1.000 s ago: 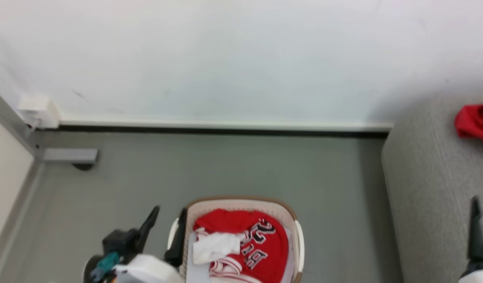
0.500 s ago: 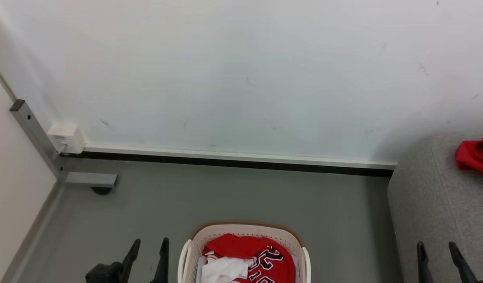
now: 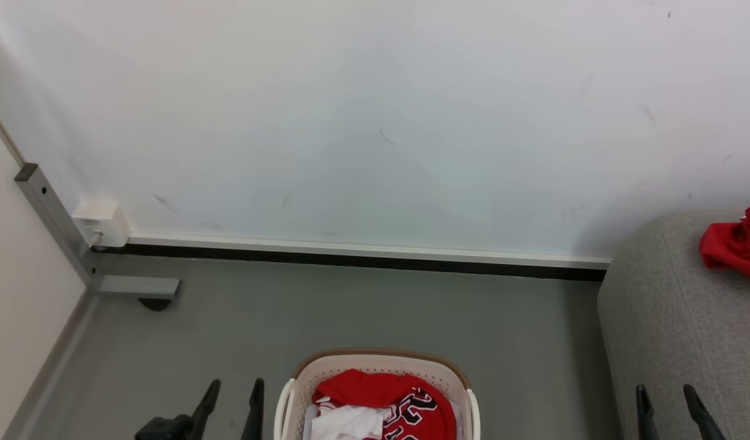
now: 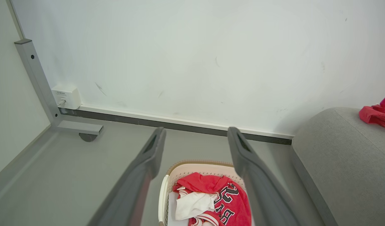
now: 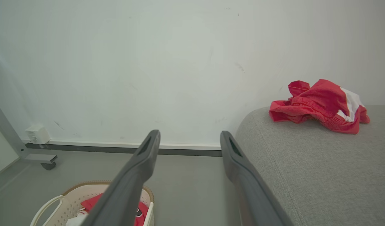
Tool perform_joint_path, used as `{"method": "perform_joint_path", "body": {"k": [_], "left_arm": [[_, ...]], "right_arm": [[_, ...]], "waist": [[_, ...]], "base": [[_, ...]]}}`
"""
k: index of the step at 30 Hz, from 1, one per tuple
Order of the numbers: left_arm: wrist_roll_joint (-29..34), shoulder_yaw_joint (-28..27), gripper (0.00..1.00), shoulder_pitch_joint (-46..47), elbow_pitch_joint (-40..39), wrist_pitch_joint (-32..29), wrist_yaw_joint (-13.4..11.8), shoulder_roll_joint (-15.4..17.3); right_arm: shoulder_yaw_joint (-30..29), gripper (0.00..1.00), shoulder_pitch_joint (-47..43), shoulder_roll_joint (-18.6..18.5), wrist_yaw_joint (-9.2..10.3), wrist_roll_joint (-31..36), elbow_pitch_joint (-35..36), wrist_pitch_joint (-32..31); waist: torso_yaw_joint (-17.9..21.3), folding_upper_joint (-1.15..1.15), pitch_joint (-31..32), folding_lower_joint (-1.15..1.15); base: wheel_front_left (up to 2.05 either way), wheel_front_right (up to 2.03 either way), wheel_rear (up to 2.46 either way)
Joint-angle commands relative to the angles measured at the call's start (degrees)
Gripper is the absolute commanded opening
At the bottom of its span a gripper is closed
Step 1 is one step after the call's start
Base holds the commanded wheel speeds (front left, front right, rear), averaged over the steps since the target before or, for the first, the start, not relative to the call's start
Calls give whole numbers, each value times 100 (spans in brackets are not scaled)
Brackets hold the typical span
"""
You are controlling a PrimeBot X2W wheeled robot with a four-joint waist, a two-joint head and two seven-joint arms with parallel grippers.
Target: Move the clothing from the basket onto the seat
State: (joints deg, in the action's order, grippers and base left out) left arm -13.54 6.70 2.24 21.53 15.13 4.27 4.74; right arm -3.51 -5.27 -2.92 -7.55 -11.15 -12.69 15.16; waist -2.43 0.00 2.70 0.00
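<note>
The left gripper is seen low at the left, its two dark fingers spread apart with nothing held between them. It is poised above the floor, just beside the left handle of the basket, and no contact is noted. The right gripper is likewise spread and empty, at the front edge of the seat. Whether the fabric is touched cannot be told.

The basket is stood on the floor between the two grippers, with cream perforated walls and a brown rim. The clothing is piled inside, a red jersey with black-and-white lettering uppermost. A crumpled white cloth is laid over its left part.

The seat, in grey woven fabric, is placed right of the basket and apart from it. A bundled red garment with a white panel is lying on top, back from the rounded edge.

Behind, a scuffed white wall is noted. At far left a grey metal post is seen, with a small white box at its base.
</note>
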Motion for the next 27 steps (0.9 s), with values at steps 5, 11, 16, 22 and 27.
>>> {"method": "perform_joint_path", "body": {"k": [5,11,16,22,27], "left_arm": [[139,-66,100,-84,64,3,72,-32],[186,-131,100,-57,111,3,114,-79],[215,-144,100,57,163,3,131,-113],[313,-4,100,410,395,3,163,-137],[440,227,100,1016,753,3,157,-149]], "right_arm": [[42,100,-36,-1,13,-82,-26,-1],[106,100,41,-1,13,-58,11,-1],[119,100,131,-2,13,-54,76,-1],[150,100,260,-2,13,-18,189,-1],[173,100,545,-2,13,-40,363,-1]], "waist": [[19,0,14,0],[99,0,-59,0],[247,0,-194,0],[506,0,-500,0],[776,0,-1021,0]], "base": [[0,0,0],[0,0,0],[0,0,0],[0,0,0],[0,0,0]]}}
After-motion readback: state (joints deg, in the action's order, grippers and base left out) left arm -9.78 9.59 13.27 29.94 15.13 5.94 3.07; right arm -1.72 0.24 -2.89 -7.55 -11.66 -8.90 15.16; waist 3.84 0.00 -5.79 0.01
